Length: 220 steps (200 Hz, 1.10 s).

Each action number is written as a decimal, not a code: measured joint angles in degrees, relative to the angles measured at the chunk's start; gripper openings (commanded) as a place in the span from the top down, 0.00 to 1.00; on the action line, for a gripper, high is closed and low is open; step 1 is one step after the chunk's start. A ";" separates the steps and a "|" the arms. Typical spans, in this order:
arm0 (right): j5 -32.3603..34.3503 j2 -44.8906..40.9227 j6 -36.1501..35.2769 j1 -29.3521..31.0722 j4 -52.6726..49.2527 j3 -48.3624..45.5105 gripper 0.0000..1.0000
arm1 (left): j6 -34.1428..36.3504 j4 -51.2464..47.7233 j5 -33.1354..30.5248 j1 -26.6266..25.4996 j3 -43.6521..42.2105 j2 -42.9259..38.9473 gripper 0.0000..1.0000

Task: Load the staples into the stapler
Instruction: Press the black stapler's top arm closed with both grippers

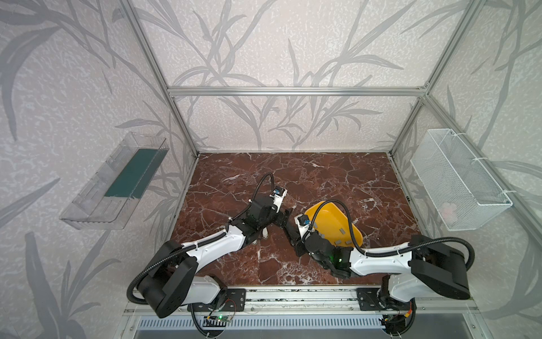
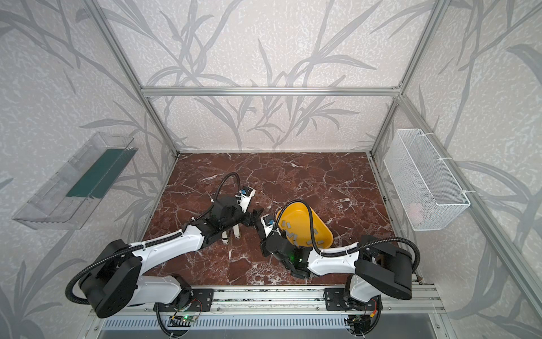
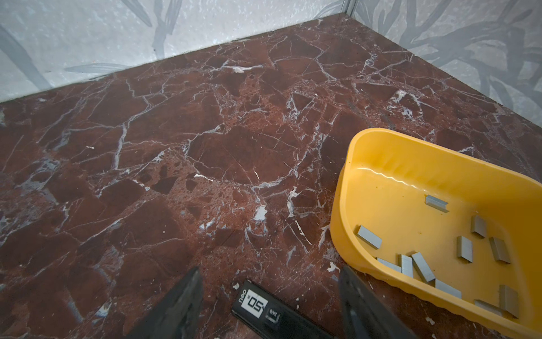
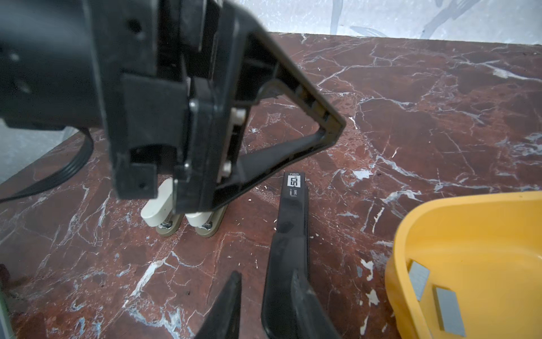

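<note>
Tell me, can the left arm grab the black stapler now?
Probably yes: the left tool is open, and the stapler pokes its labelled end right between the fingers, with nothing blocking the way.

A: tabletop (image 2: 293, 176) status?
B: yellow tray (image 2: 296, 217) right of ctr, nearer front edge. grey staple strips (image 2: 291, 235) inside, scattered.
A: grippers?
B: left gripper (image 2: 254, 216) & right gripper (image 2: 259, 225) nearly meet approx mid-tabletop, just beside tray's left end. jaws unreadable, black on black. two cream blocks (image 2: 237, 233) poke out under left arm (image 2: 176, 243).
</note>
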 measured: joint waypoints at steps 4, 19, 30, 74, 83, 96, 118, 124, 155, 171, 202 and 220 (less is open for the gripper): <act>0.00 0.42 -0.02 0.00 -0.31 0.35 0.72 | -0.04 -0.07 0.00 -0.02 0.02 0.07 0.29; 0.00 2.03 -0.02 0.00 -1.86 1.73 0.72 | -0.07 -0.66 0.02 -0.02 0.17 0.33 0.30; -0.02 3.04 0.00 0.00 -2.58 2.54 0.73 | -0.09 -0.94 0.02 -0.02 0.39 0.72 0.30; 0.11 5.29 0.44 0.00 -2.71 3.45 0.74 | -2.64 -1.90 1.03 0.00 2.27 3.13 0.33; 0.17 5.42 0.59 0.00 -2.45 3.45 0.75 | -3.93 -2.14 1.31 -0.02 2.62 3.72 0.33; 0.33 5.64 0.85 0.00 -1.92 3.43 0.75 | -5.38 -2.25 1.53 0.00 3.08 4.61 0.34; 0.44 5.79 1.42 0.00 -1.07 3.06 0.76 | -7.43 -3.23 1.62 0.00 4.24 6.43 0.35; 0.50 5.88 1.66 0.00 -0.68 2.91 0.76 | -7.85 -3.65 1.62 0.00 4.63 6.91 0.35; 0.57 6.82 2.54 0.00 1.42 2.32 0.77 | -9.16 -5.09 1.51 0.00 5.46 7.87 0.35; 0.63 7.56 2.99 0.15 2.43 1.68 0.77 | -9.55 -5.20 1.33 0.00 5.51 7.87 0.35; 1.46 8.94 3.96 0.74 5.16 0.94 0.78 | -10.08 -6.14 1.31 0.00 6.14 8.39 0.36; 1.97 9.64 4.42 0.92 6.60 0.76 0.78 | -10.36 -6.60 1.31 0.00 6.71 8.90 0.36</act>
